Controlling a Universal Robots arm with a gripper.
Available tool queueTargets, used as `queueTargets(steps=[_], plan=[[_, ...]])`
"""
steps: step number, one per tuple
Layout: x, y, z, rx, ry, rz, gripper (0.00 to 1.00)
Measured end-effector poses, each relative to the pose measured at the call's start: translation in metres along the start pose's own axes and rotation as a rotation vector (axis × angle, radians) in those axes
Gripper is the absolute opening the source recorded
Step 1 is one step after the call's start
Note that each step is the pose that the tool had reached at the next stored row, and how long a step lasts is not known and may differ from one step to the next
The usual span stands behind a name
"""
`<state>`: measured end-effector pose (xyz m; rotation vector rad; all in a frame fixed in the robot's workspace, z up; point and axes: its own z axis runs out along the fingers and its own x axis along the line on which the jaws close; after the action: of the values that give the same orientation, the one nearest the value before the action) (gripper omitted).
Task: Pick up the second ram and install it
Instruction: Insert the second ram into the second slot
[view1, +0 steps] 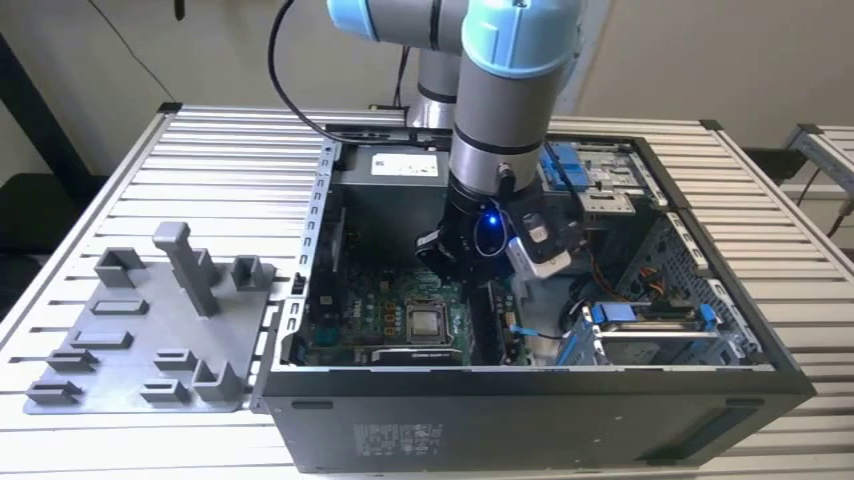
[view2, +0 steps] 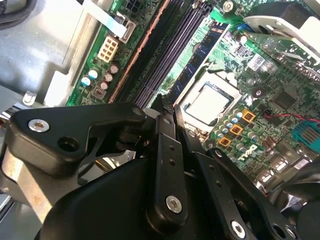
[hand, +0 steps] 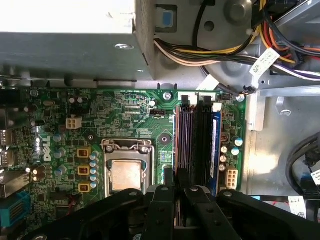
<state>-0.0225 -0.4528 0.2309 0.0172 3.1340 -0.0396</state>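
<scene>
The second ram (view2: 199, 57), a thin dark stick with a green-blue tint, stands on edge along the memory slot nearest the processor socket (view2: 210, 102). In the first wrist view it is a narrow blue line (hand: 175, 135) running out from the fingertips. My gripper (view2: 167, 107) (hand: 176, 175) is shut on the end of that stick, just above the motherboard. I cannot tell whether the stick is pressed fully into its slot. In the exterior view the gripper (view1: 483, 285) is deep inside the open computer case (view1: 534, 410).
Another stick with a blue label (hand: 215, 145) sits in the slot farthest from the socket, with black slots (hand: 192, 135) between. A cable bundle (hand: 215, 50) and a power supply (hand: 65, 55) lie beyond the slots. A grey fixture plate (view1: 134, 340) lies at the exterior view's left.
</scene>
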Motion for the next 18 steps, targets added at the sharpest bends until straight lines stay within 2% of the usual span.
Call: queueTargets(steps=[5, 8, 12, 18], plan=[[-0.0023, 0.0004, 0.0002, -0.0001, 0.0001, 0.0, 0.14], [-0.0079, 0.0005, 0.0003, -0.0002, 0.0018, 0.0, 0.14], [-0.017, 0.0006, 0.0003, 0.0, 0.008, 0.0, 0.14], [-0.0182, 0.0006, 0.0003, -0.0001, 0.0083, 0.0, 0.14]])
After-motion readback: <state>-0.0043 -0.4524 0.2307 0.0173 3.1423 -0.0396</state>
